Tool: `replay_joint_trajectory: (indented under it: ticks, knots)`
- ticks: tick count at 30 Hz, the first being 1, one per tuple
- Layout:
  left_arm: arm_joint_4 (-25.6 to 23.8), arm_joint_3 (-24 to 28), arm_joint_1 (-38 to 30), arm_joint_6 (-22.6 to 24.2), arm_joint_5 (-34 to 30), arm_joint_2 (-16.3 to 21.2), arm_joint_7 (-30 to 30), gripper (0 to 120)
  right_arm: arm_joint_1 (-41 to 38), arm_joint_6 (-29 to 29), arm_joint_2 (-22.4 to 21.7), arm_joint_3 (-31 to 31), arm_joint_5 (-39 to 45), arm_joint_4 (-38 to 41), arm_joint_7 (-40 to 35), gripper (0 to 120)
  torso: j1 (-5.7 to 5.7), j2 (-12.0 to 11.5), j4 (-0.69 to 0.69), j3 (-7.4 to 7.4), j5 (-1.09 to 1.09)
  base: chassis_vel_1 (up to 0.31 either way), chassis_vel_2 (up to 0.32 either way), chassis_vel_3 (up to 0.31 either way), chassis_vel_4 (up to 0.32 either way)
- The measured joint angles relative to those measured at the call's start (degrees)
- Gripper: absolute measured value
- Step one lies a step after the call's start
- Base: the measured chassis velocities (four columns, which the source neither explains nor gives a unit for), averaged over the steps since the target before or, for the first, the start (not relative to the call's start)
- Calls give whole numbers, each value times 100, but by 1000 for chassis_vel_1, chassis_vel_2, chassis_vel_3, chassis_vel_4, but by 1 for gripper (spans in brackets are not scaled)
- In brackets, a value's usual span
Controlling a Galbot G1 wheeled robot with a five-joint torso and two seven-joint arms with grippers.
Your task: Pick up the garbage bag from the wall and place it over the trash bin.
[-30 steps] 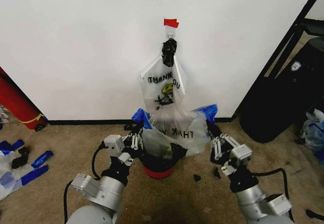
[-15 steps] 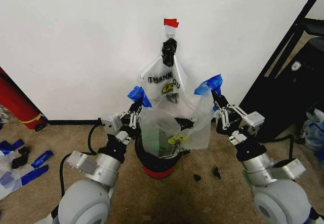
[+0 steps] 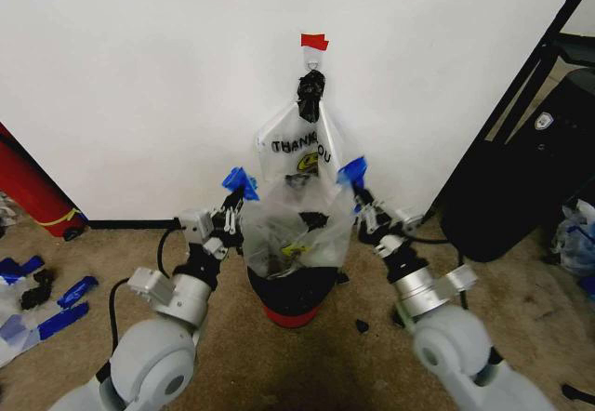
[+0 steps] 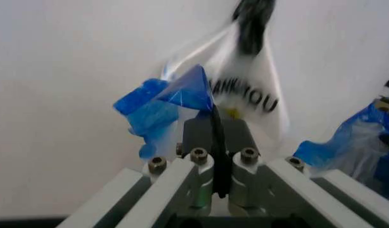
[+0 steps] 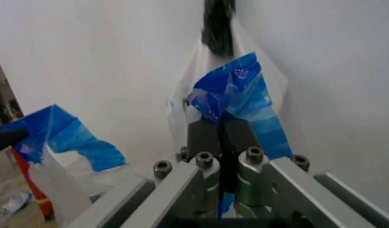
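The garbage bag (image 3: 297, 230), see-through with blue handles, hangs stretched between my two grippers just above the black wire trash bin (image 3: 290, 292) with its red base. My left gripper (image 3: 235, 203) is shut on the bag's left blue handle (image 4: 181, 95). My right gripper (image 3: 359, 199) is shut on the right blue handle (image 5: 236, 92). The dark fingers (image 4: 201, 135) pinch the plastic in the left wrist view, and the fingers (image 5: 236, 135) do so in the right wrist view. Behind stands the white wall (image 3: 139, 86) with a hook and red tape (image 3: 313, 41).
A clear "THANK YOU" bag (image 3: 299, 146) hangs from the hook right behind the held bag. A big red cylinder (image 3: 28, 192) leans at the left. A black case (image 3: 516, 183) stands at the right. Blue scraps (image 3: 42, 304) and small black bits (image 3: 363, 325) lie on the carpet.
Both grippers moved the bag's handles closer together and toward the wall. The bag now hangs narrower over the bin.
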State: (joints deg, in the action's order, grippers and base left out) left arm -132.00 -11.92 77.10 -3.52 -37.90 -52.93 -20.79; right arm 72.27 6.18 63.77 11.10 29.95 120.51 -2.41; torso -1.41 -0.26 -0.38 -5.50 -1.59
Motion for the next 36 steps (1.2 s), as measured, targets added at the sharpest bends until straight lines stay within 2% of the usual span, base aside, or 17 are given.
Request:
replay_joint_trajectory:
  ticks: [6,11,15,20,24,36]
  knots:
    - [498,248,225,-160,191,-537,-48,0,314,278,124,18,-308,-474,7,0,1,0,-3,0,-1,0,0,0,0]
    - [640,257,394,-234,327,-657,-104,0,482,403,281,48,-610,-734,-18,0,1,0,-3,0,0,0,0,0,0]
    - [559,201,855,-241,533,-705,-115,0,709,353,545,96,-830,-765,-239,0,1,0,1,0,0,0,0,0,0]
    - [397,179,1263,-218,737,-707,-157,0,992,331,673,153,-948,-599,-383,0,1,0,0,1,0,0,0,0,0]
    - [198,195,1819,-112,966,-743,-314,0,1712,385,814,147,-1306,-372,-517,0,1,0,-2,1,0,0,0,0,0]
    - [31,283,2353,168,1002,-800,-588,0,2623,326,942,162,-1598,-190,-738,0,1,0,-1,1,1,0,0,0,0]
